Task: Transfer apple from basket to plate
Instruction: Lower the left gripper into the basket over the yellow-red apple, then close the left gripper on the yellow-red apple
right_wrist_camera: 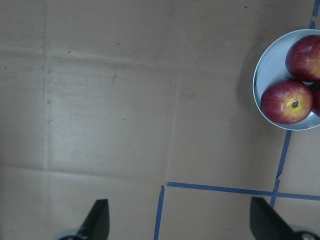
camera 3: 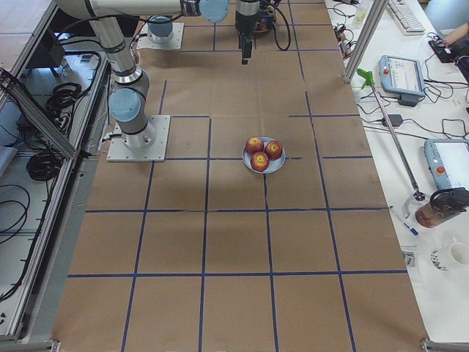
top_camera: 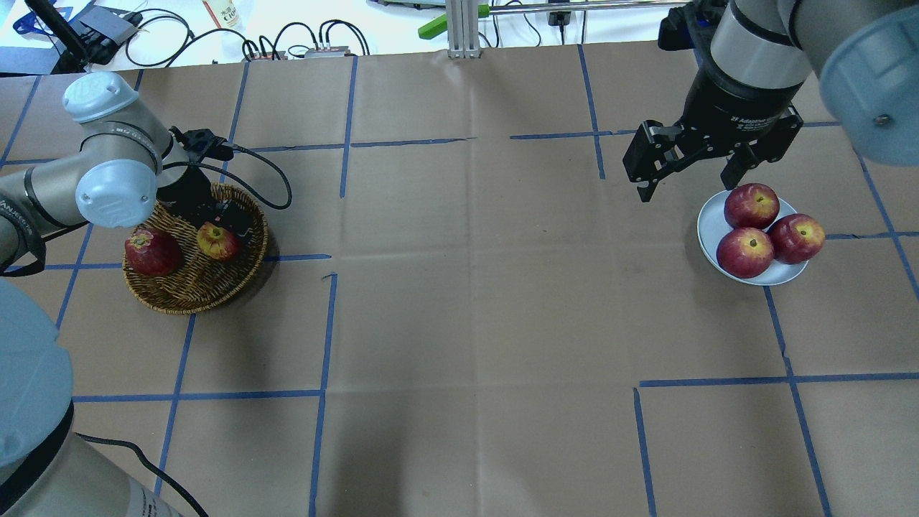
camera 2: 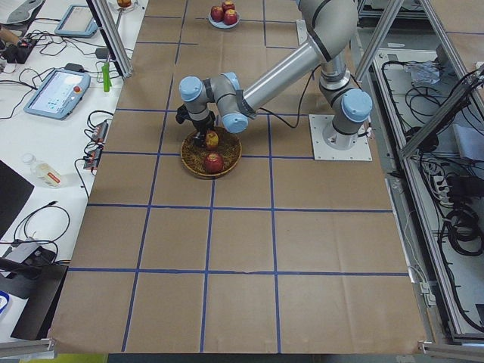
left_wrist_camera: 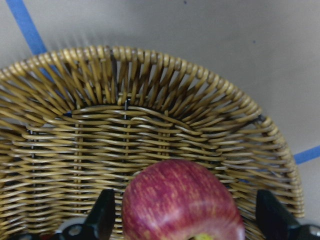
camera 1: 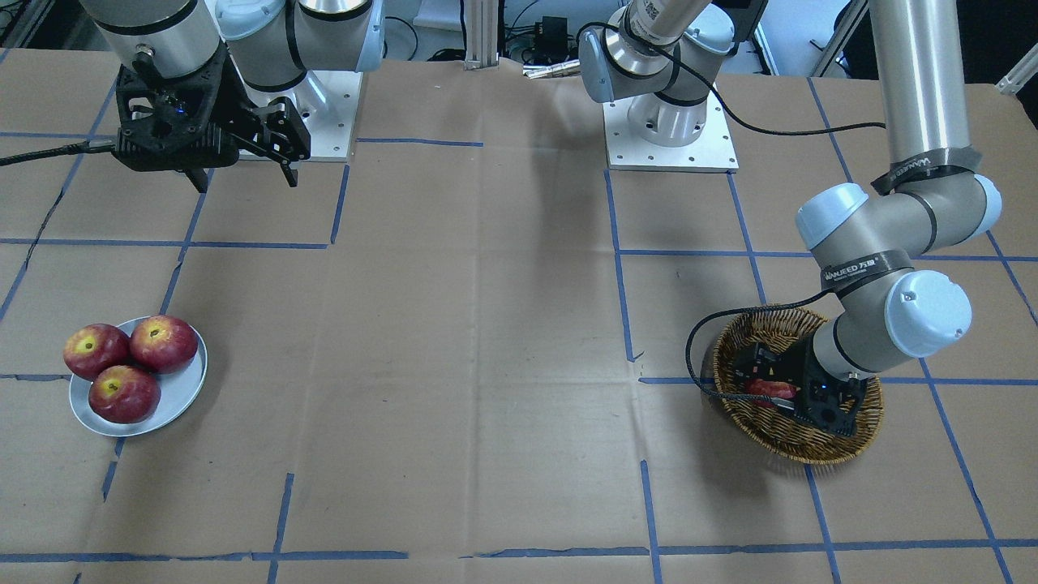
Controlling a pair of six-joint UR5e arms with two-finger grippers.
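Observation:
The paler, yellow-patched apple point(top_camera: 217, 241) lies in the wicker basket point(top_camera: 194, 291) at the table's left, beside a darker red apple point(top_camera: 152, 253). My left gripper point(top_camera: 219, 228) is down in the basket, its open fingers on either side of the pale apple point(left_wrist_camera: 182, 205), with a small gap showing at one finger point(left_wrist_camera: 270, 217). In the front view the gripper body hides most of the apple point(camera 1: 769, 388). The grey-blue plate point(top_camera: 712, 221) at the right holds three dark red apples. My right gripper point(top_camera: 686, 185) hangs open and empty, above the table just beside the plate's far left edge.
The basket rim point(left_wrist_camera: 165, 62) curves round just beyond the apple. The left arm's black cable point(top_camera: 269, 172) loops over the table beside the basket. Blue tape lines point(top_camera: 323, 323) grid the brown paper. The plate point(right_wrist_camera: 267, 75) sits at the right wrist view's upper right.

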